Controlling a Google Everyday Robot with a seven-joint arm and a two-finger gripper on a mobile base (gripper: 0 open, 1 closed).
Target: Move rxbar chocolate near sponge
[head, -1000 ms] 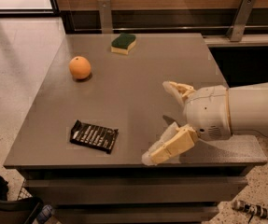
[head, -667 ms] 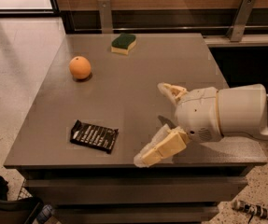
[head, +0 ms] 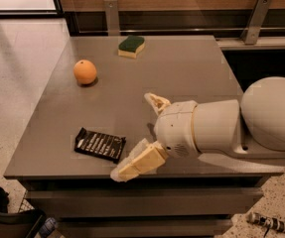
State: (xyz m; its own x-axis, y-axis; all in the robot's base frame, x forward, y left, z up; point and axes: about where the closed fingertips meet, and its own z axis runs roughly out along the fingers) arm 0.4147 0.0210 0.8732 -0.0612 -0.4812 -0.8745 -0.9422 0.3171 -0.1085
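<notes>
The rxbar chocolate, a flat black wrapper with white print, lies near the table's front left edge. The sponge, dark green over pale yellow, sits at the far edge of the table. My gripper is open and empty, just right of the bar. One finger points toward the back and the other reaches toward the front edge, next to the bar's right end.
A round orange fruit sits on the left part of the grey table. A wall rail with metal brackets runs behind the table. The floor drops off to the left and in front.
My gripper and arm have moved left, toward the rxbar chocolate. The bar, sponge and orange have not moved.
</notes>
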